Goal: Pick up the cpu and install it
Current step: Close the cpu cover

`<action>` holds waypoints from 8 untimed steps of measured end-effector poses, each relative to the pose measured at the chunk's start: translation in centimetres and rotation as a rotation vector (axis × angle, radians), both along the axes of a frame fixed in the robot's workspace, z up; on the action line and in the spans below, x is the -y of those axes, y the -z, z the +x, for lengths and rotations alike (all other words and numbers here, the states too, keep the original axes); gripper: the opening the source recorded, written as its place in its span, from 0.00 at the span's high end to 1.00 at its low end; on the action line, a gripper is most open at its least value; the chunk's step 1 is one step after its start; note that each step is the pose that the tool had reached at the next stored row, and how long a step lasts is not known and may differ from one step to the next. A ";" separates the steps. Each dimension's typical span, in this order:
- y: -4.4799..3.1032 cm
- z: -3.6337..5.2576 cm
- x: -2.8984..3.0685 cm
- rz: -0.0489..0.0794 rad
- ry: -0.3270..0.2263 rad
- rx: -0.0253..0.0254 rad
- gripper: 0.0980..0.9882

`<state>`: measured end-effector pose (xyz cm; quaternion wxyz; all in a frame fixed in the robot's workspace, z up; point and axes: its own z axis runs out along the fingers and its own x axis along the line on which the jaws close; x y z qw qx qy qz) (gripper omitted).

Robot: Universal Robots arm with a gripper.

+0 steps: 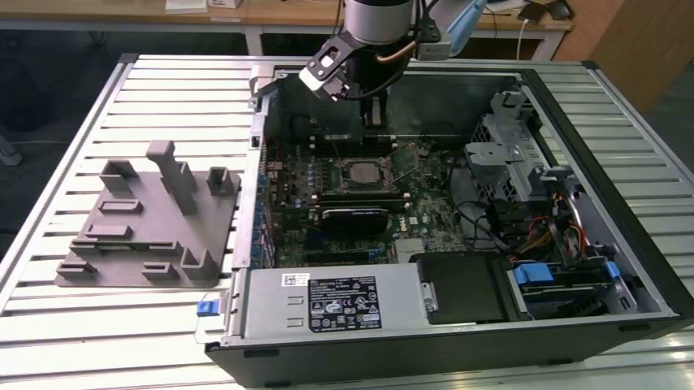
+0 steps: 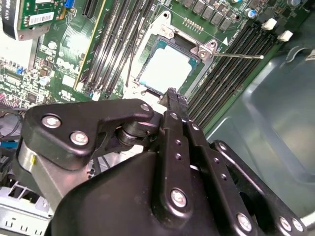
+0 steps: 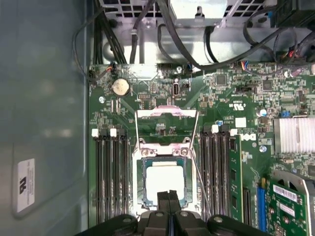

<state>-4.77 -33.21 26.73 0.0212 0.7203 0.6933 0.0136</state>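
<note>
The cpu (image 3: 165, 179), a silver square chip, lies flat in the motherboard socket (image 3: 139, 182). The socket's metal load plate (image 3: 167, 114) is swung open. The cpu (image 2: 165, 69) appears in both wrist views, and in the exterior view the cpu (image 1: 357, 172) sits mid-board inside the open computer case. My gripper (image 3: 169, 197) hovers just above the chip's edge, shut, its black fingertips pressed together with nothing between them. The exterior view has my gripper (image 1: 373, 122) hanging over the back of the case. The second wrist view has my gripper (image 2: 172, 94) close to the socket's corner.
A grey plastic fixture block (image 1: 152, 219) stands on the slatted table at the exterior view's left. Memory slots (image 3: 110, 172) flank the socket. The thin socket lever (image 2: 236, 55) sticks out sideways. A power supply (image 1: 325, 305), a drive cage (image 1: 509, 154) and cables crowd the case.
</note>
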 end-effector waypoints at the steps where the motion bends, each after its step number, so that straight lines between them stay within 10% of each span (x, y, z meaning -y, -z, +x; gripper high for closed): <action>1: 0.00 0.00 0.00 0.000 0.000 0.0001 0.99; 8: -0.01 1.03 0.00 0.000 0.000 -0.0002 0.99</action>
